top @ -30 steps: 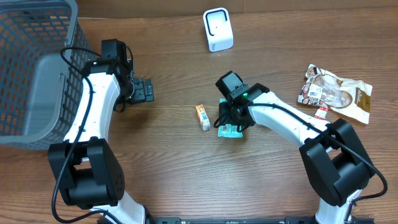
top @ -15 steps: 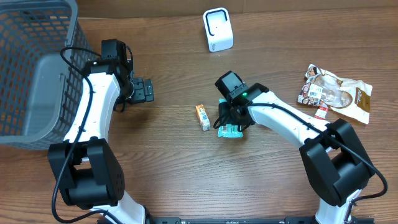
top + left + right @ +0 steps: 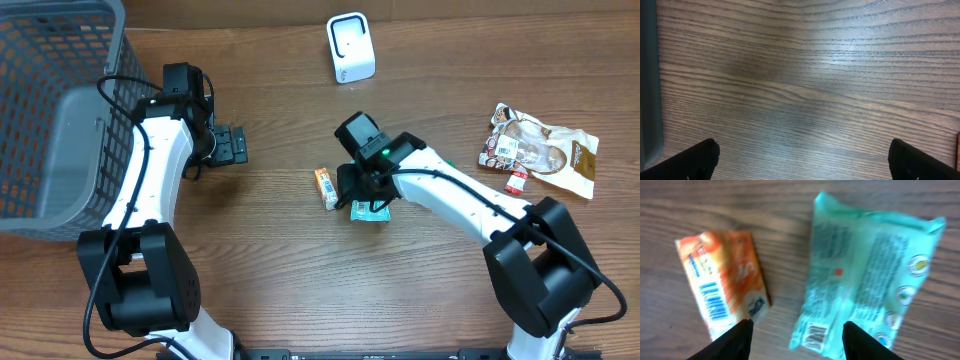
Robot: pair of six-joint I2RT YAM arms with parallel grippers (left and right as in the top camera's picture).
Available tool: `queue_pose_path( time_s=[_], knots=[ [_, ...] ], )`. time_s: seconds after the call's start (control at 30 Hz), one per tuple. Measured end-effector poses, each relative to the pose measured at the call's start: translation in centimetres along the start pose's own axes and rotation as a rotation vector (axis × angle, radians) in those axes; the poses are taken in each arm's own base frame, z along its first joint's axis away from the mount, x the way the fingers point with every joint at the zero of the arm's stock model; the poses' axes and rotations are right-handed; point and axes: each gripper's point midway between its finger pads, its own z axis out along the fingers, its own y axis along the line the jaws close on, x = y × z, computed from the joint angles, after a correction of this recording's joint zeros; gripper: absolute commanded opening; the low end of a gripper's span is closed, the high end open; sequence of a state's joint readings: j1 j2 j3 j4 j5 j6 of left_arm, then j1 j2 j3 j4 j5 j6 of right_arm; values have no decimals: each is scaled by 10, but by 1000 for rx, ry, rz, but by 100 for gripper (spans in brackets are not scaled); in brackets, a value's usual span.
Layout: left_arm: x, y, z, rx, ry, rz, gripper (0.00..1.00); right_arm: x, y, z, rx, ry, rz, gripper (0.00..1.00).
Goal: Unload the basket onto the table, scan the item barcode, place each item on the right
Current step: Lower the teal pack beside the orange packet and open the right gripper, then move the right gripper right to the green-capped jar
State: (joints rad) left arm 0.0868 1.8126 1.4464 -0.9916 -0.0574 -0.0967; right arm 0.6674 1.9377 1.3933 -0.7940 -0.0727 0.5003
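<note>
Near the middle of the wooden surface (image 3: pixel 280 260), the right gripper (image 3: pixel 796 330) hangs with jaws apart and empty over the barcoded corner of the crinkly teal plastic packet (image 3: pixel 870 275), whose length runs away from them. The small orange packet (image 3: pixel 722 287) lies just outside. The left gripper (image 3: pixel 802 150), jaws wide open, is farther off.

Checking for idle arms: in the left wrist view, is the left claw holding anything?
No, the left claw stands wide open, and only the wood of the table shows between its fingers.
</note>
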Motion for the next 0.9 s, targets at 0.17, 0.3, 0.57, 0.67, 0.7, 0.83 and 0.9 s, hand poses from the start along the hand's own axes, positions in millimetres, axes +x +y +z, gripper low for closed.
queue_pose_path(
  time_s=[0.17, 0.3, 0.57, 0.67, 0.7, 0.83, 0.9],
  knots=[
    [0, 0, 0, 0, 0, 0, 100, 2, -1, 0, 6, 10, -6, 58],
    [0, 0, 0, 0, 0, 0, 100, -4, -15, -11, 37, 17, 16, 59],
    [0, 0, 0, 0, 0, 0, 100, -58, -51, -112, 30, -152, 139, 100],
    [0, 0, 0, 0, 0, 0, 100, -72, -69, -147, 20, -235, 183, 100],
    [0, 0, 0, 0, 0, 0, 100, -73, -76, -152, 26, -238, 200, 100],
    [0, 0, 0, 0, 0, 0, 100, -57, -107, -153, 86, -163, 271, 98],
    [0, 0, 0, 0, 0, 0, 100, -49, -118, -152, 108, -127, 319, 94]
  ],
)
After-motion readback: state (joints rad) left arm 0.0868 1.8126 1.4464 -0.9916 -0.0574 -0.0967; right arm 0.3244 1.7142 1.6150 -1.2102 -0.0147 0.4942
